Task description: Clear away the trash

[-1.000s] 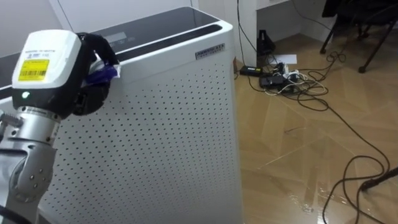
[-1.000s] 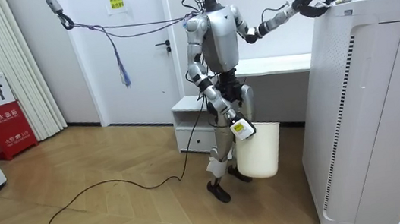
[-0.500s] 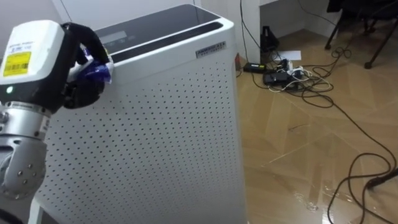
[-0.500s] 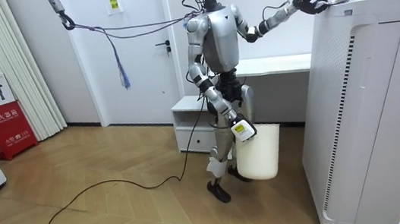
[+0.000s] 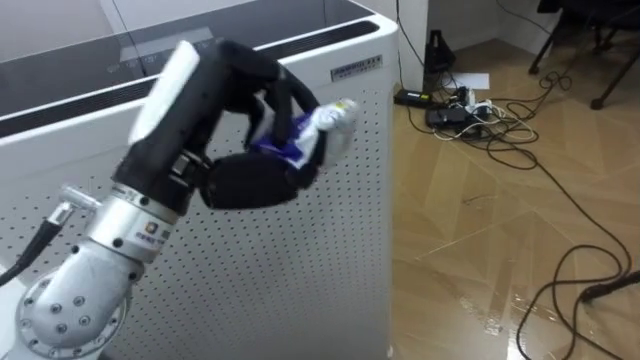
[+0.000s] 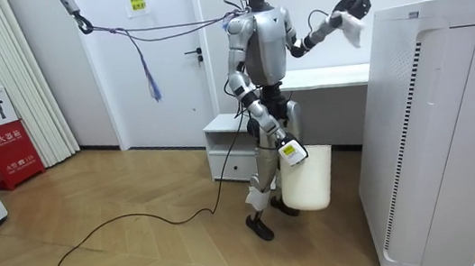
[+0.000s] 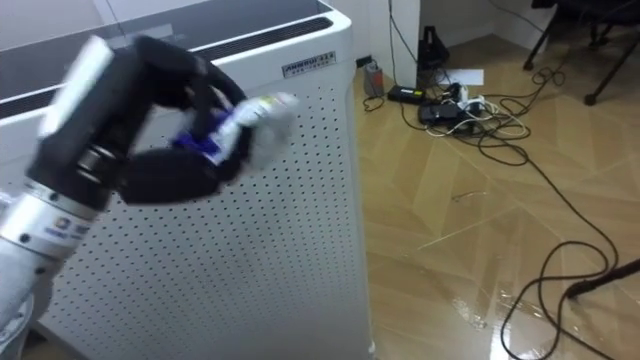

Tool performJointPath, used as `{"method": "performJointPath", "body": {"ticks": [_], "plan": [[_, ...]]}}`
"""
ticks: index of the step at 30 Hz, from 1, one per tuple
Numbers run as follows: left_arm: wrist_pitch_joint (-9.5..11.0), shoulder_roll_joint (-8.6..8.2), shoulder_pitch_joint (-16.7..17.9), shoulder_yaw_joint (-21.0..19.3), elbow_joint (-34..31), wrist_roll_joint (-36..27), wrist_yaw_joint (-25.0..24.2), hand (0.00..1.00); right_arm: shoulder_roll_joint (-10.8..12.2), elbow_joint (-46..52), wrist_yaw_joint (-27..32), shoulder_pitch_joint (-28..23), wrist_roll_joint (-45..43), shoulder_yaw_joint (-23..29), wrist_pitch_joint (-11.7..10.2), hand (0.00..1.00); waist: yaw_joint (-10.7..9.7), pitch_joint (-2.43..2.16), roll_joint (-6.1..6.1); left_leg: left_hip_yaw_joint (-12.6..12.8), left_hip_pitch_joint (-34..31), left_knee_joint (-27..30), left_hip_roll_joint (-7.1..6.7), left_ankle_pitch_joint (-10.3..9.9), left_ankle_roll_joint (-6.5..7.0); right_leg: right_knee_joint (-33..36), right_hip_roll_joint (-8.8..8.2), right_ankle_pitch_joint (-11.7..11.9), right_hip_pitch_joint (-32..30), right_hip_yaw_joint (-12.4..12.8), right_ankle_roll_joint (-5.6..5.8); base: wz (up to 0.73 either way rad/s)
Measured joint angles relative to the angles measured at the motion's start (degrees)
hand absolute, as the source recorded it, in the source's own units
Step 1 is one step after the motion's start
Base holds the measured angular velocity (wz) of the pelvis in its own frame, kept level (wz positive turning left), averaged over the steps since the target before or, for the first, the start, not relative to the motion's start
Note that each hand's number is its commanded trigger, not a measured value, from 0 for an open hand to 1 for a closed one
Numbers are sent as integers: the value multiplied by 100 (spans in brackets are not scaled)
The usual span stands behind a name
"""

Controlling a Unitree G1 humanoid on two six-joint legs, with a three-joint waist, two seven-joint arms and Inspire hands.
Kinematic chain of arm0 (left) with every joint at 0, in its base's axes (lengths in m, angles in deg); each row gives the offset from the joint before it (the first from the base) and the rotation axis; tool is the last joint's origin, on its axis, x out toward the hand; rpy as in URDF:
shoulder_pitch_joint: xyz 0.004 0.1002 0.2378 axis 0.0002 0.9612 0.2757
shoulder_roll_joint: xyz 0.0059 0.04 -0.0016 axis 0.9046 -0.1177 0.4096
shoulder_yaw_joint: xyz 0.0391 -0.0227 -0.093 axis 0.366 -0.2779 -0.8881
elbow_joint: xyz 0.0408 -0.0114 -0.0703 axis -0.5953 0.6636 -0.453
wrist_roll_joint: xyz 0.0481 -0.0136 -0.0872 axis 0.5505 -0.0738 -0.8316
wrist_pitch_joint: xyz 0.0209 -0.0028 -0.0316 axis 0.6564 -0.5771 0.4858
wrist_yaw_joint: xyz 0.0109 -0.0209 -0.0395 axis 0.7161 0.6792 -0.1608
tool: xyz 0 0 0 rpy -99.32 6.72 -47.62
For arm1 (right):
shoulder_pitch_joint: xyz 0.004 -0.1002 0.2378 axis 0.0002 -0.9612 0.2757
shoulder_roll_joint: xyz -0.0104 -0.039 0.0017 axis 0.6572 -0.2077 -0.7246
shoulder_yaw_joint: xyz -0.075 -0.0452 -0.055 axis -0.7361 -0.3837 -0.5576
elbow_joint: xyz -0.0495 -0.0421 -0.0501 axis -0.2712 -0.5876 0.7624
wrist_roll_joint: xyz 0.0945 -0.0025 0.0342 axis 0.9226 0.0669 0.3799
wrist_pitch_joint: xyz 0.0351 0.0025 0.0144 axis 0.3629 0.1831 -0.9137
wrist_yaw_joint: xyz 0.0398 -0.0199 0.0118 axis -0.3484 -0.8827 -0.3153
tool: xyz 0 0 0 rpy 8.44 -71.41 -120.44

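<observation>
While held aloft, the left hand [image 5: 250, 178] is gripping a crumpled wrapper [image 5: 328, 122], a white appliance [image 5: 340, 250] standing just beside it.

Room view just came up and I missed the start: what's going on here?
The robot stands beside a white perforated appliance. Its left robot hand is curled round a crumpled white and blue wrapper, held in the air near the appliance's top edge. A white bin hangs at its right robot hand.
</observation>
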Motion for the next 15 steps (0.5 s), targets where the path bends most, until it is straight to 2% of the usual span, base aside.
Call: {"method": "performJointPath", "body": {"ticks": [2, 6, 8, 11, 15], "plan": [[8, -24, 3, 13, -122, -337, -203, 100, 4, 31, 0, 8, 5, -42, 0, 100, 14, -7, -2, 3, -39, 21, -2, 0, 0, 6, -6, 0, -25, -12, 0, 2], [89, -215, 46, 13, -166, -881, -585, 100, 20, 262, -17, 14, 3, -60, 6, 100, 145, -10, 3, 9, -48, 31, -3, 0, 0, 8, -14, 0, -24, -45, 0, 2], [118, -223, 107, 9, -166, -1037, -721, 100, -20, 438, -28, -2, -8, -90, 31, 100, 185, -5, -5, 8, -48, 30, -4, 0, 0, 11, -54, 0, -14, -105, 0, 9], [119, -242, 160, 8, -161, -1029, -930, 100, -83, 769, -41, -39, -22, -130, 36, 100, 318, 15, -47, -8, -69, 46, -5, 0, 0, 16, -50, -1, -16, -160, 2, 5], [118, -245, 435, -14, -120, -1030, -1014, 100, -74, 917, 19, 22, -20, -195, 36, 100, 465, 18, -112, -51, -198, 130, -16, 0, 0, 58, -29, -1, -102, -204, 2, 7]]}}
